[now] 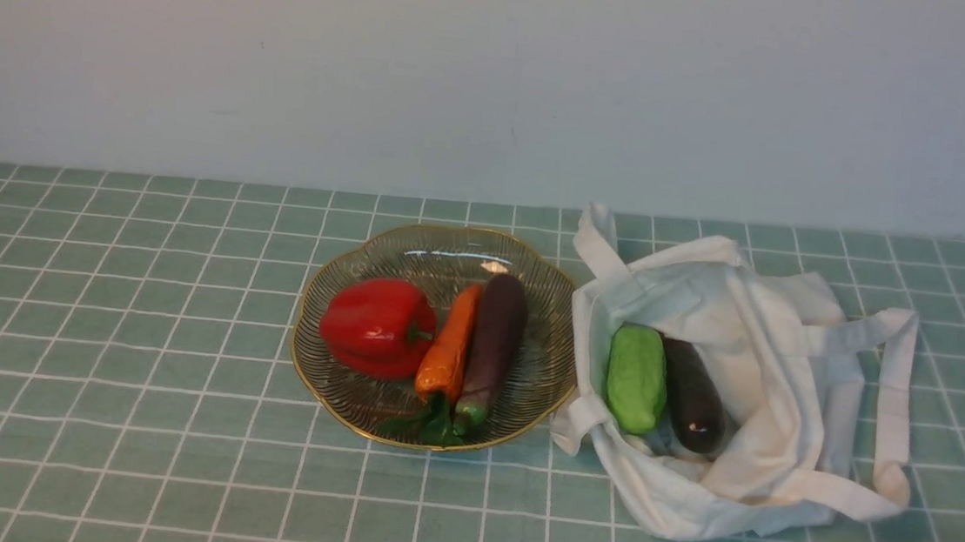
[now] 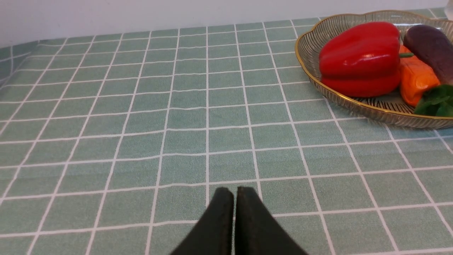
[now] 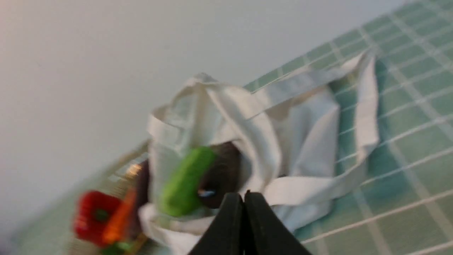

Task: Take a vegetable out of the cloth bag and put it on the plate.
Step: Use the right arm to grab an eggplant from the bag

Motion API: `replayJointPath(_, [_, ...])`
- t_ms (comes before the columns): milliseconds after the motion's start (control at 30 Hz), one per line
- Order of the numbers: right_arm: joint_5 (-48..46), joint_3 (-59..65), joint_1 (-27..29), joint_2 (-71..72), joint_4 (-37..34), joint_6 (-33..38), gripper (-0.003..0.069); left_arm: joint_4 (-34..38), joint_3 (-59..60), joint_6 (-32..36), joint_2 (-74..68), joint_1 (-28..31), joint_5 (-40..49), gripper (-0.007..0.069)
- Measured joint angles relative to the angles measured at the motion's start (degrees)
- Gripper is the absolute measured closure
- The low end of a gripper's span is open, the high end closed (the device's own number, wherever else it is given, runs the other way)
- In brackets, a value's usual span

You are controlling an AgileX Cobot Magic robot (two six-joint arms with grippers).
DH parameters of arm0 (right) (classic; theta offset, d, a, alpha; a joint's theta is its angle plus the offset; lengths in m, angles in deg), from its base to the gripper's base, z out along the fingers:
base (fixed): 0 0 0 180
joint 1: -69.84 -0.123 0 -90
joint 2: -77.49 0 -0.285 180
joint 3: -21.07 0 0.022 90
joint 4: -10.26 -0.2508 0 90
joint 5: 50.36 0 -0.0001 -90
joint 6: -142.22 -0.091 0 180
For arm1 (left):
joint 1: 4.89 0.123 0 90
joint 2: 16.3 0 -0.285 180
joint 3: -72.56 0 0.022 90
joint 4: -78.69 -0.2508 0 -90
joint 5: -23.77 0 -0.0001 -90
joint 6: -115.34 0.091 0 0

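The dark purple-black eggplant (image 1: 693,395) lies inside the open white cloth bag (image 1: 767,418) beside a light-green gourd (image 1: 636,377); its stem cap is hidden. The glass plate (image 1: 332,389) with a gold rim stands left of the bag. Neither gripper shows in the front view. In the right wrist view my right gripper (image 3: 244,194) is shut and empty, in front of the bag (image 3: 304,141). In the left wrist view my left gripper (image 2: 234,190) is shut and empty over bare cloth, apart from the plate (image 2: 308,46).
The plate holds a red bell pepper (image 1: 375,324), an orange carrot (image 1: 448,347) and a paler purple eggplant (image 1: 492,342). The bag's strap handles (image 1: 896,386) trail to the right. A green checked tablecloth (image 1: 134,363) covers the table; a wall stands behind.
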Motion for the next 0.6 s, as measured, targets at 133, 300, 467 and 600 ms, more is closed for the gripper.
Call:
replayJointPath(133, [1.17, 0.01, 0.0, 0.0, -13.11, -2.93, 0.0674, 0.0, 0.0, 0.0, 0.0, 0.0, 0.0, 0.0629])
replayJointPath(300, [0.54, -0.26, 0.0, 0.0, -18.32, -1.96, 0.0674, 0.0, 0.0, 0.0, 0.0, 0.0, 0.0, 0.0629])
replayJointPath(467, [-3.75, -10.97, -0.88, -0.22, -15.27, 11.1, 0.0674, 0.0, 0.0, 0.0, 0.0, 0.0, 0.0, 0.0629])
replayJointPath(600, [-9.95, -23.17, -0.95, -7.15, -4.71, 15.44, 0.0674, 0.0, 0.0, 0.0, 0.0, 0.0, 0.0, 0.0629])
